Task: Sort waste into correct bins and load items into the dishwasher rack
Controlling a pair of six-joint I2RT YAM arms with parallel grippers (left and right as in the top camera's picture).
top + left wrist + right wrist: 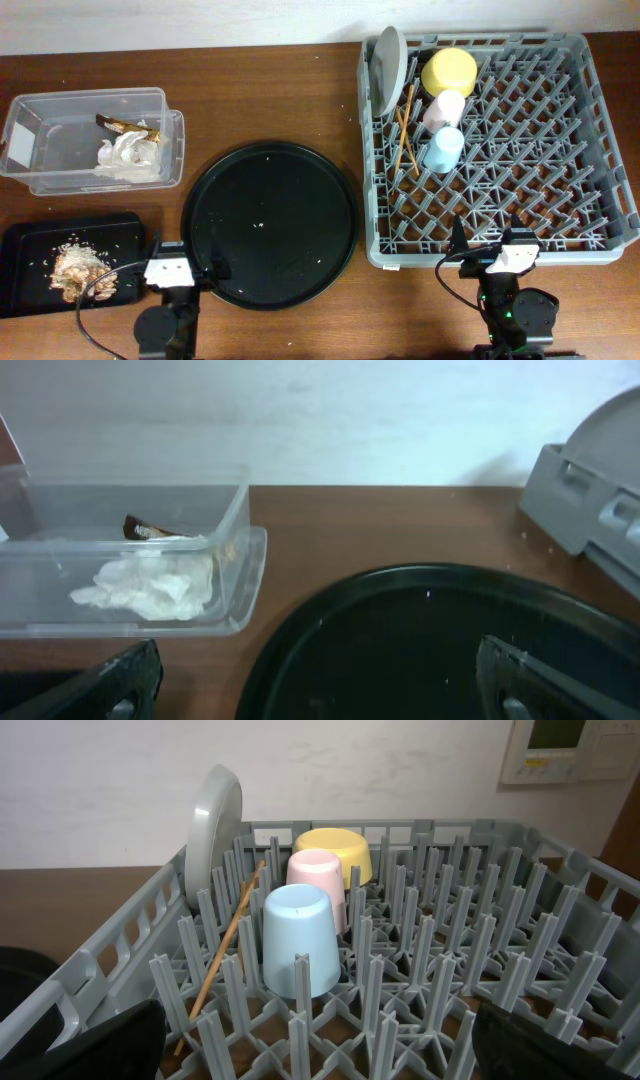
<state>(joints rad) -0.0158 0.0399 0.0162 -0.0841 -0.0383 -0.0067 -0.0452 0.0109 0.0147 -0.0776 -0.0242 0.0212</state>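
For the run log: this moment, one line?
crumpled wrapper: clear box; food scraps: black rectangular tray; dishwasher rack: plate, yellow bowl, pink cup, blue cup, chopsticks; left gripper, right gripper: open

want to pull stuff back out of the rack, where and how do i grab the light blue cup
Grip the light blue cup across its upper wall, just under the closed base, coming straight down. It stands upside down among the rack pegs, rim hidden, and the pink cup crowds its far side, so closing from left and right probably fits best.
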